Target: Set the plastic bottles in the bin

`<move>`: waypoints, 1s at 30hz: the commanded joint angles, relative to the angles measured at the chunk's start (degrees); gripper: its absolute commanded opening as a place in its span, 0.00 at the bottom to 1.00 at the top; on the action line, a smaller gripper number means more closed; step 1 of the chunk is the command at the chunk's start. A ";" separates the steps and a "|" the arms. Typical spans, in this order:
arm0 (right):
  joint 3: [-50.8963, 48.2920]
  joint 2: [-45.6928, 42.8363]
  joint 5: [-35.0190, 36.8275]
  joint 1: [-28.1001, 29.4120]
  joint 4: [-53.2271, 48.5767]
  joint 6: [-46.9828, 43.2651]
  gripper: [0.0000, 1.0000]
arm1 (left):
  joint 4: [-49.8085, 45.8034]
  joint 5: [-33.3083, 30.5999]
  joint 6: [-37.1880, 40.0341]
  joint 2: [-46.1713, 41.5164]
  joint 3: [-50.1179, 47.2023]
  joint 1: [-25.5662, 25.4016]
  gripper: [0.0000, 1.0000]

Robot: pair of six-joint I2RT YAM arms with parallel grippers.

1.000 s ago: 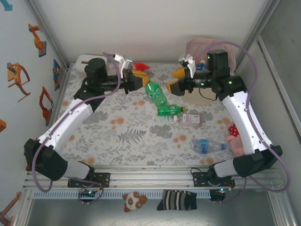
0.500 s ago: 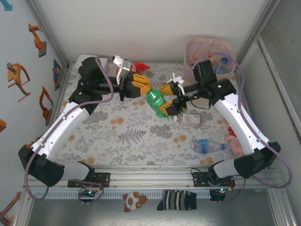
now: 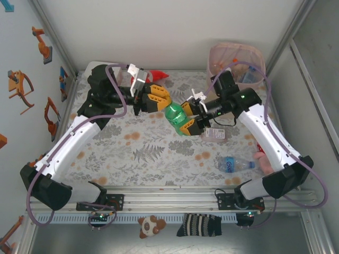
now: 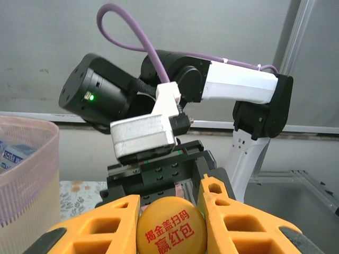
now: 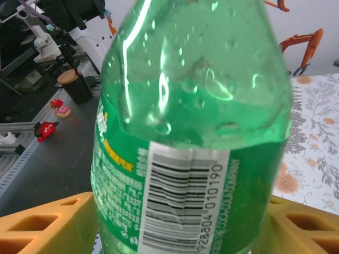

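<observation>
At the far left of the floral-cloth worktop (image 3: 143,153) the left arm reaches in toward the middle, and its left hand (image 3: 165,103) is clenched on the top end of a green bottle (image 3: 177,117). In the left wrist view its orange fingers (image 4: 95,230) sit tight on either side of the bottle's yellow-orange cap (image 4: 170,227), which carries red printed characters. Behind that hand, near the back edge, lies a red-orange fish toy (image 3: 158,75). The green bottle hangs above the middle of the worktop, tilted, bridging the two hands. The right hand (image 3: 189,117) straddles its lower body: in the right wrist view the barcode label sits between that hand's orange fingertips (image 5: 42,222), which lie right against the bottle's sides, but I cannot tell whether they are pressing it or merely flanking it. Just right of that hand a clear bottle with a pale pink label (image 3: 214,133) lies on the cloth, and nearer the front a clear bottle with a blue label (image 3: 231,164) lies on its side. The bin (image 3: 235,45), pink-lined, stands at the back right corner, well apart from the held bottle.
</observation>
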 commanded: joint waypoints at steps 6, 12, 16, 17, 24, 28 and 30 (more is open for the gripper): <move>0.06 0.42 -3.03 1.40 -3.53 -2.90 0.63 | 5.86 0.58 -0.90 -0.83 1.48 -0.13 0.00; 0.40 -0.46 -3.03 1.40 -3.70 -2.81 0.53 | 5.71 -0.41 -0.68 -1.27 0.74 -0.10 0.09; 0.82 -1.13 -2.46 1.39 -3.79 -2.25 0.51 | 5.28 -3.24 -0.24 -2.05 -0.14 0.08 0.39; 1.02 -1.25 -1.81 1.39 -3.71 -1.80 0.51 | 5.01 -4.05 0.05 -2.50 -0.60 0.20 0.45; 3.28 -1.33 4.89 0.53 -1.39 5.76 0.50 | 3.75 -16.85 2.08 -7.07 -5.34 2.32 0.62; 4.74 -1.00 9.56 -1.60 2.56 14.05 0.49 | 3.74 -21.65 1.69 -8.89 -7.50 3.66 0.63; 5.56 -0.79 13.24 -3.02 5.74 19.98 0.48 | 3.71 -23.15 1.39 -9.47 -8.33 4.27 0.63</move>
